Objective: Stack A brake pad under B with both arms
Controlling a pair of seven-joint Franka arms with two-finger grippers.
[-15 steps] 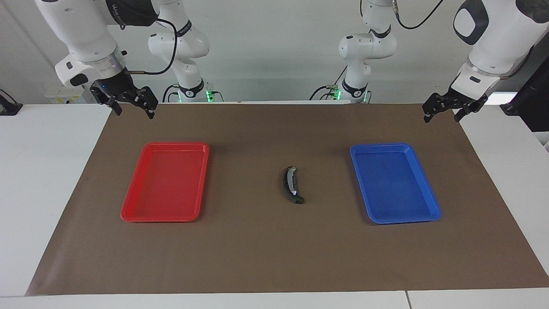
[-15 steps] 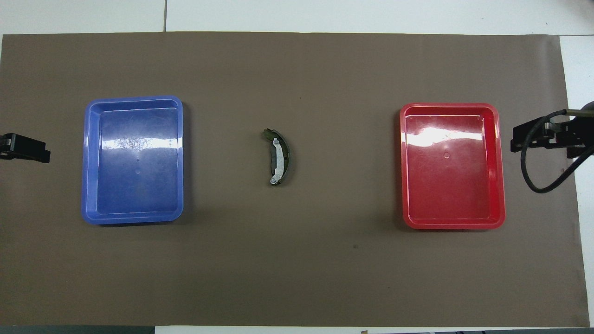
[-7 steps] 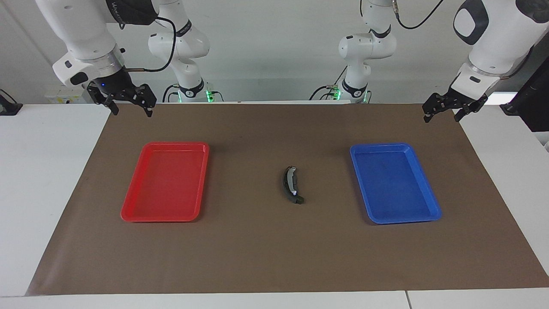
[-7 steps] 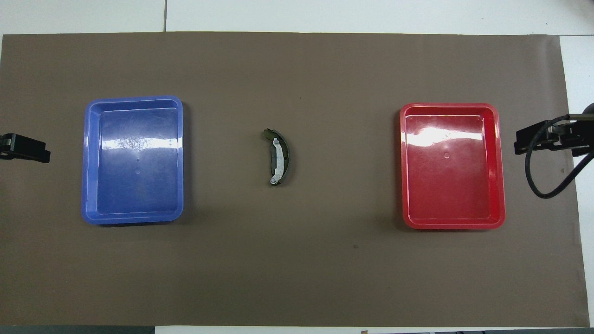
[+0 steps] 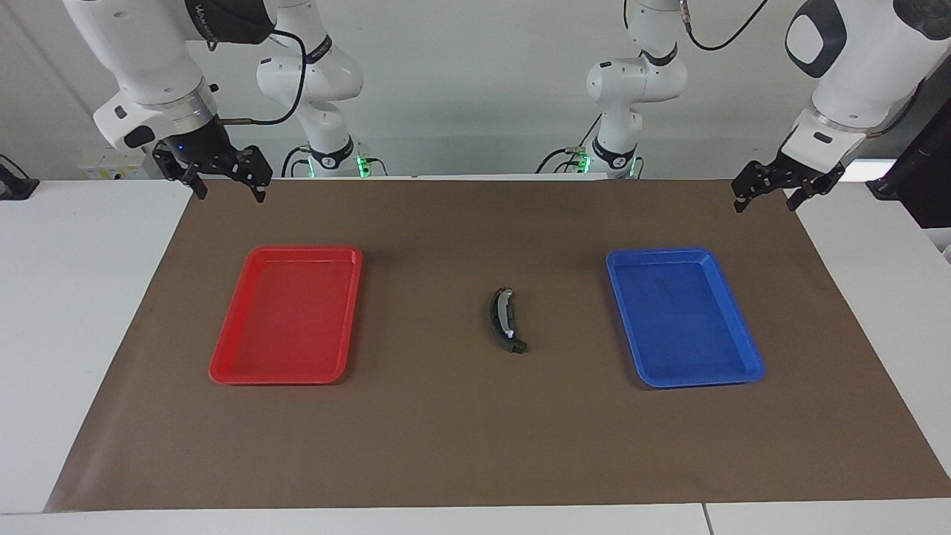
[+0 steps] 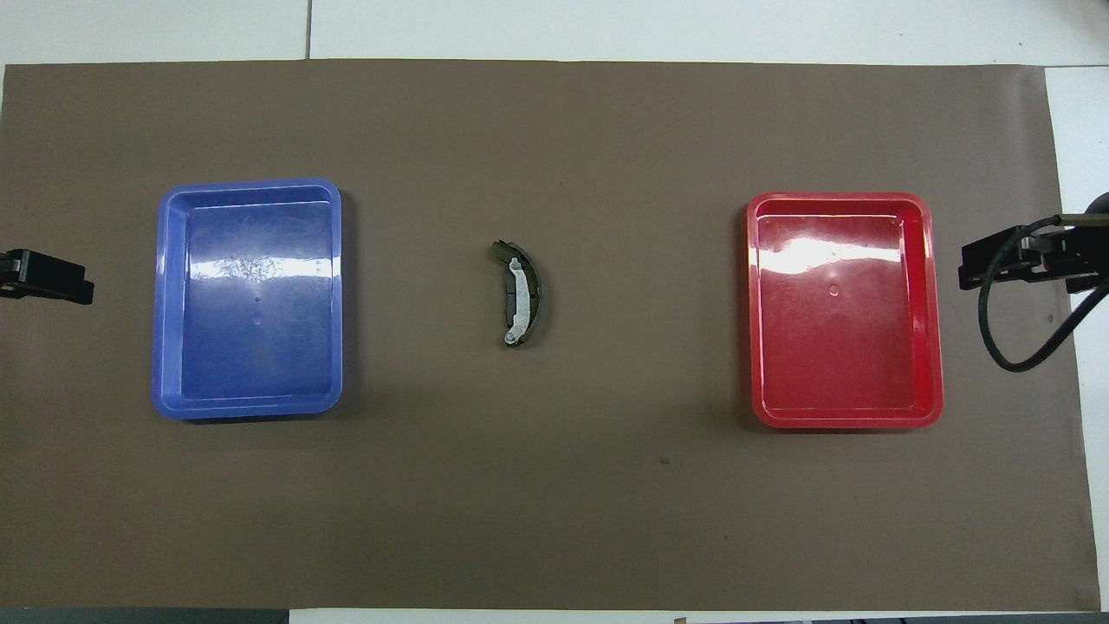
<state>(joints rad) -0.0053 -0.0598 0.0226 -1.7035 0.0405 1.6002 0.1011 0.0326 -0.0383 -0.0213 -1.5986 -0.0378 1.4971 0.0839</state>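
B, the black crescent piece with a silvery inner strip, lies on the brown mat between the two trays; it also shows in the overhead view. A dark-grey patch at its inner curve looks like the short pad A lying under it, mostly hidden. My right gripper hangs open and empty over the mat's edge at the right arm's end. My left gripper hangs open and empty over the mat's edge at the left arm's end. Both are far from the pieces.
A red tray lies toward the right arm's end and a blue tray toward the left arm's end. Neither holds anything. The brown mat covers most of the white table.
My right gripper has hardly moved. The left arm and the pieces have not moved.
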